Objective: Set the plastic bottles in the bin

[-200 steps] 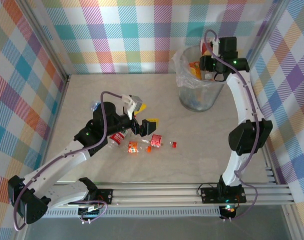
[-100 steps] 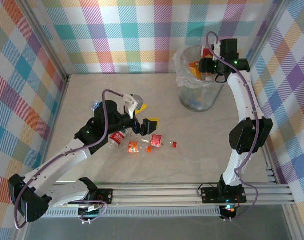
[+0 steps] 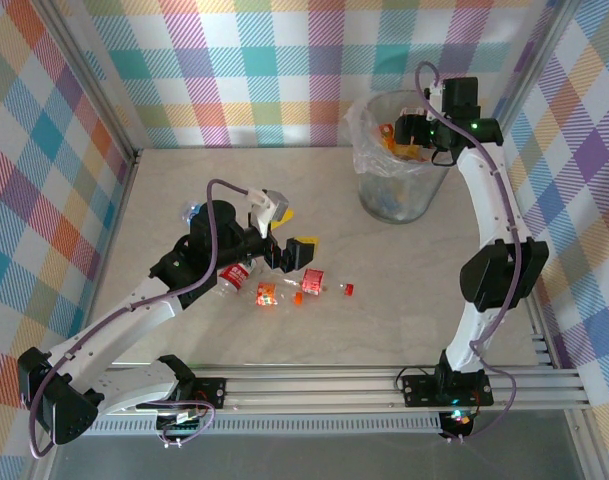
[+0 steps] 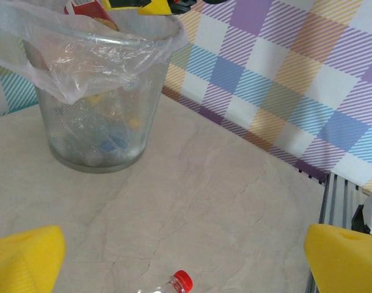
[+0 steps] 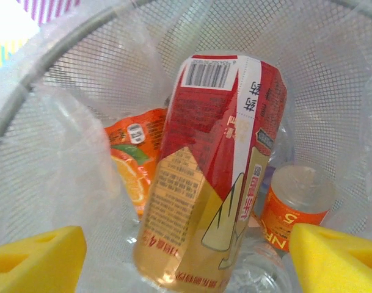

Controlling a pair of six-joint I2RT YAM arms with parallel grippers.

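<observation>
Left gripper (image 3: 287,252): jaws were wide apart with nothing between the yellow pads (image 4: 24,259); it hovered high over the loose bottles.
Plastic bottles (image 3: 312,281): several lay in a loose cluster on the table (image 3: 404,300), just beside the left gripper. A red-capped clear bottle (image 4: 178,282) lay below and between its pads.
Right gripper (image 3: 409,128): it was over the bin mouth with its jaws parted. In the wrist view the pads stood clear of the can on both sides.
Red-and-gold can (image 5: 216,165): it was inside the rim, lengthways between the pads and touching neither, above two orange-labelled bottles (image 5: 134,165).
Bin (image 3: 394,195): it stood at the far right of the table, with the bag liner (image 4: 69,73) draped over its rim.
Step (judged): the drop into the bin, right arm.
Technique (judged): hold the jaws wide and centred over the mouth until the can is below the rim. Then lift straight up, away from the liner folds.
Risk (judged): a sideways exit could snag the liner or tip the bin.
Left arm (judged): centre the pads across one bottle's body before closing.
</observation>
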